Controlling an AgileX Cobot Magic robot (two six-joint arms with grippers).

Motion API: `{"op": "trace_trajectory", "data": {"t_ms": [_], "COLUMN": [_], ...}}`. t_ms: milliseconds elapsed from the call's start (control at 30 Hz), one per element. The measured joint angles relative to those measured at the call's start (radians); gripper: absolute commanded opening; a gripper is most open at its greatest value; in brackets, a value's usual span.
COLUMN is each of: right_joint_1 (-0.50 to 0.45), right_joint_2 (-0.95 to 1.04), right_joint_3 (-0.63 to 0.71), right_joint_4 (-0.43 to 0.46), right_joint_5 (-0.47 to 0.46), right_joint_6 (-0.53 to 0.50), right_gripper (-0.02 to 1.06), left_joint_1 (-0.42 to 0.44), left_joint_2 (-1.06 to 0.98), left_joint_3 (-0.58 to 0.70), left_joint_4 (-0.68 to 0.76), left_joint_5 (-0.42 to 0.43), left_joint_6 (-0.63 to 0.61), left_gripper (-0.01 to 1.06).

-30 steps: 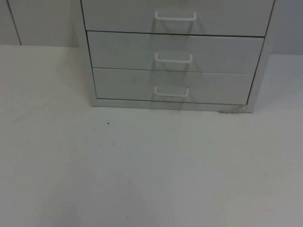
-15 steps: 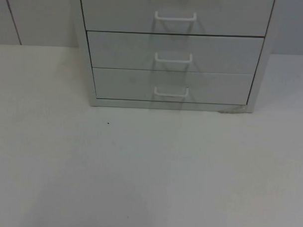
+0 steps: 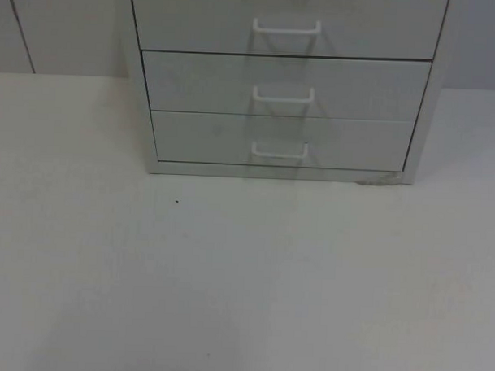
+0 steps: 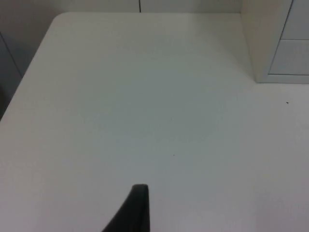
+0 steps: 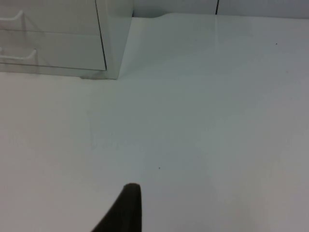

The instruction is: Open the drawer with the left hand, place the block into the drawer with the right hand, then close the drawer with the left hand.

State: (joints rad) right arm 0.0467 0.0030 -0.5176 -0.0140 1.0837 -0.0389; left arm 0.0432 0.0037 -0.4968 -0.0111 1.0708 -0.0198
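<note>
From above, a pale grey drawer cabinet stands at the far side of the white table, its back toward the grey partition wall. 3 drawer fronts are stacked one over another, all flush with the frame: the top drawer, the middle drawer and the bottom drawer. Each carries a white loop handle at its centre; the bottom handle sits just over the cabinet's base rail. A tiny dark speck lies on the table just in front of the cabinet's left corner, and a little scuffed patch marks the table at the base of the right corner. No brand, label or writing can be read on the cabinet.

In the left wrist view, 1 black fingertip of the left gripper hangs over bare table, well apart from the cabinet's left corner. Whether this gripper is spread or closed, I cannot tell.

In the right wrist view, 1 black fingertip of the right gripper hangs over bare table, with the cabinet's right corner and 2 drawer handles far ahead. Again I cannot tell its state.
</note>
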Motion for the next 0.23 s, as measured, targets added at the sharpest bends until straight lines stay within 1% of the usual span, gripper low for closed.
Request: {"op": "trace_trajectory", "data": {"t_ms": [233], "right_joint_1": [-0.009], "right_joint_2": [0.000], "right_joint_3": [0.000], "right_joint_4": [0.000], "right_joint_5": [0.000], "right_joint_6": [0.000], "right_gripper": [1.05], "left_joint_1": [0.000], "left_joint_2": [0.000], "left_joint_3": [0.000], "left_joint_4": [0.000], "left_joint_5": [0.000], "left_joint_6": [0.000], "left_gripper": [1.05]}}
